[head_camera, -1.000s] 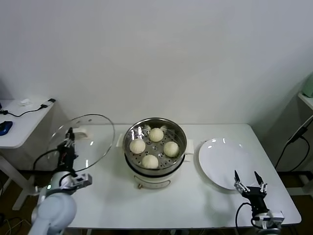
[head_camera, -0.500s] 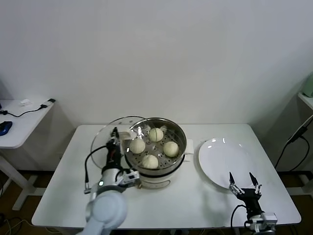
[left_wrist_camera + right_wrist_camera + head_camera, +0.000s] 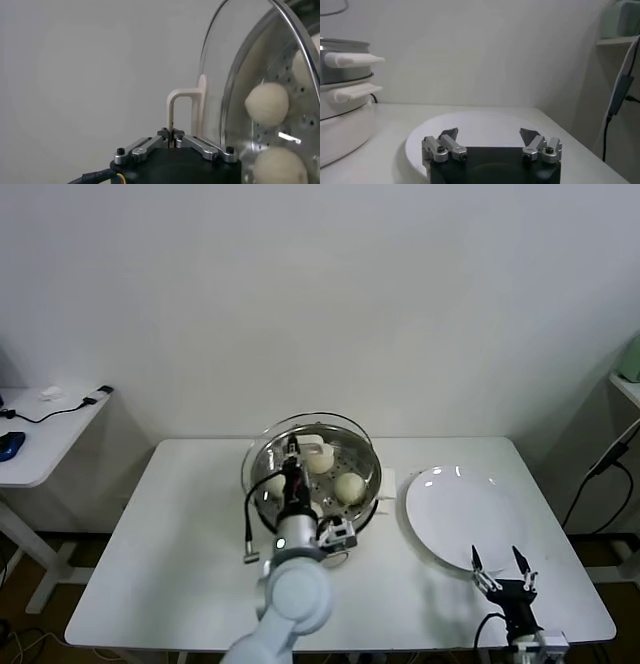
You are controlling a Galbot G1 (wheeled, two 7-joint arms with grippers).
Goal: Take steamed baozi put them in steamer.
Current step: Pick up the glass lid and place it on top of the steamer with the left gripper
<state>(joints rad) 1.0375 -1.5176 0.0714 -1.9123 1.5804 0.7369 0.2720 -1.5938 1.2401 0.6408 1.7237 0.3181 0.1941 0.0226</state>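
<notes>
Head view, nearest first: the right gripper (image 3: 504, 576) sits low at the front right of the table (image 3: 180, 584), fingers spread apart and holding nothing, just in front of the bare white plate (image 3: 455, 509); the right wrist view shows the same, its two fingers open above the plate's near rim. That arm looks parked. Farther in, the left gripper (image 3: 291, 474) hangs over the steamer (image 3: 372, 484), and the left wrist view shows its fingers (image 3: 196, 145) pressed together on the cream handle (image 3: 186, 107) of the glass lid (image 3: 235, 80), which is carried edge-on to that camera, with the buns seen through the glass. The steamed baozi (image 3: 349, 486) lie on the perforated tray inside the steamer, beneath the lid and well clear of either gripper; I can make out two plainly in the head view, the others being hidden behind the arm and the lid. Judging from this, the loading is done, since the plate holds none, and the step in hand is covering the pot. The next move calls for levelling the lid, centring it over the steel rim, lowering it until it seats all round, and only then letting the handle go. A lid set off-centre could catch on the rim or slide to one side.
</notes>
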